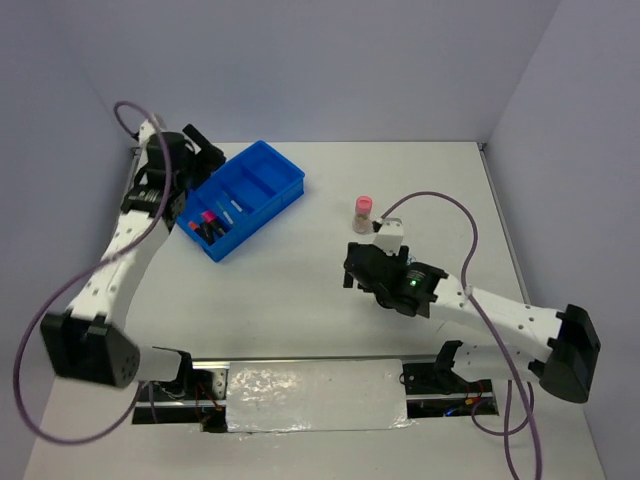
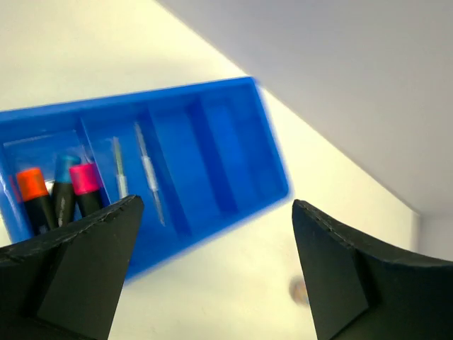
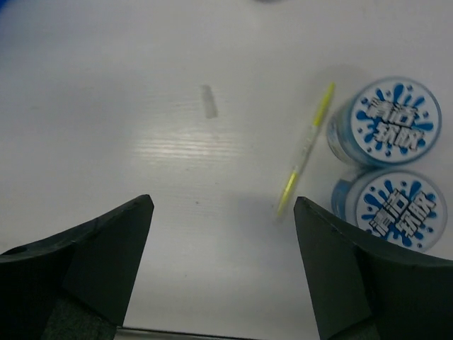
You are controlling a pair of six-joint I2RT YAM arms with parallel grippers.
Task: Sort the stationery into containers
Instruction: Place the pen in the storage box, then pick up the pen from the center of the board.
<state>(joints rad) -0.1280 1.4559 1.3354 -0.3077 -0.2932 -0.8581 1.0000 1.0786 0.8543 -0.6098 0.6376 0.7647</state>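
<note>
Left hand is held spread wide above the blue tray; right hand is likewise spread, near the yellow pen.

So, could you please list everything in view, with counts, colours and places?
tray: one, blue, far left of the table, divided into compartments
highlighters: three, black with orange, blue and pink caps, together in one end of the tray
grey pens: two, thin, in the tray beside the highlighters
yellow pen: one, on the table beside the tubs
tubs: two, with blue-white lids, side by side on the table
bottle: one, pink cap, upright mid-table
table: one, white
cables: purple, one along each arm
left arm: white and black, over the tray
right arm: white and black, mid-table
left fingers: black, open, empty
right fingers: black, open, empty
</note>
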